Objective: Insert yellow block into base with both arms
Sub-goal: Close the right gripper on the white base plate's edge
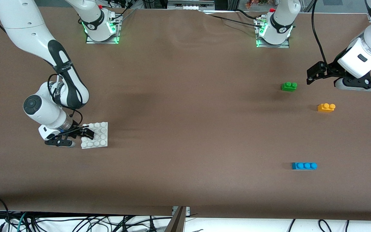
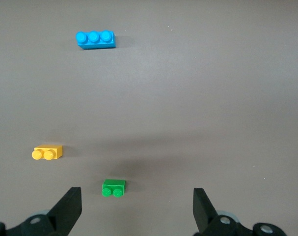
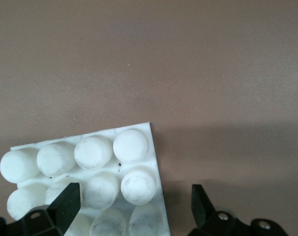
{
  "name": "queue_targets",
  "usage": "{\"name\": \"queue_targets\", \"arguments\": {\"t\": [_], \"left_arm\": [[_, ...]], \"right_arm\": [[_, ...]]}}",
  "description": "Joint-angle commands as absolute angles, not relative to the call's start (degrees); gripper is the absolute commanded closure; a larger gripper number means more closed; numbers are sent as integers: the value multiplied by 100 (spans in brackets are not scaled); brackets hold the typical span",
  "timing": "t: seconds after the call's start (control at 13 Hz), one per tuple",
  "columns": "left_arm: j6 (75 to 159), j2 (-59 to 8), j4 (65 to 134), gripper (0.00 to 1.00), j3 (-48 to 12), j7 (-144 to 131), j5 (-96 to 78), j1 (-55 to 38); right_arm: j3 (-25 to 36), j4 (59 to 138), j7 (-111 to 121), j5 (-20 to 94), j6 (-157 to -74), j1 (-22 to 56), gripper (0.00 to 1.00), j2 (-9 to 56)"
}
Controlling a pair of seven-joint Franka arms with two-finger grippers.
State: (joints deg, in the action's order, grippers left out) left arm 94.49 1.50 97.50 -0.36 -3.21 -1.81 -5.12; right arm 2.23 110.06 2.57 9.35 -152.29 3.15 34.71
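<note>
**Both grippers open, yellow block untouched**

Landmark: yellow block (image 1: 326, 107), lying alone toward the left arm's end of the table. One green brick (image 1: 289, 86) sits near it, farther from the front camera. One blue brick (image 1: 304, 166) lies nearer the camera, well apart. Left gripper (image 1: 314, 74) is spread wide, empty, up beside the green brick. One base (image 1: 100, 137) is well apart at the right arm's end; right gripper (image 1: 84, 133) is low over its edge, released.

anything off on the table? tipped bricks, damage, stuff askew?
Nothing stands out. Yellow block, green brick and blue brick sit studs-up and apart at the left arm's end. The base lies flat under the open right gripper. The left gripper is open above the table near the green brick.
</note>
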Motion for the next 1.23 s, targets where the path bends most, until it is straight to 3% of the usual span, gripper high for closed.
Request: {"name": "queue_targets", "arguments": {"t": [0.0, 0.23, 0.69, 1.16], "left_arm": [[9413, 62, 9580, 0, -62, -396, -53, -527], [9413, 62, 9580, 0, -62, -396, -53, -527], [9404, 62, 9580, 0, -62, -396, -53, -527], [9404, 62, 9580, 0, -53, -396, -53, -527]], "right_arm": [[141, 10898, 439, 1212, -15267, 237, 0, 3586], [70, 10898, 439, 1265, -15328, 237, 1, 3612], [9, 10898, 439, 1266, -15337, 237, 35, 3630], [-131, 10898, 352, 1327, -15460, 308, 36, 3647]]}}
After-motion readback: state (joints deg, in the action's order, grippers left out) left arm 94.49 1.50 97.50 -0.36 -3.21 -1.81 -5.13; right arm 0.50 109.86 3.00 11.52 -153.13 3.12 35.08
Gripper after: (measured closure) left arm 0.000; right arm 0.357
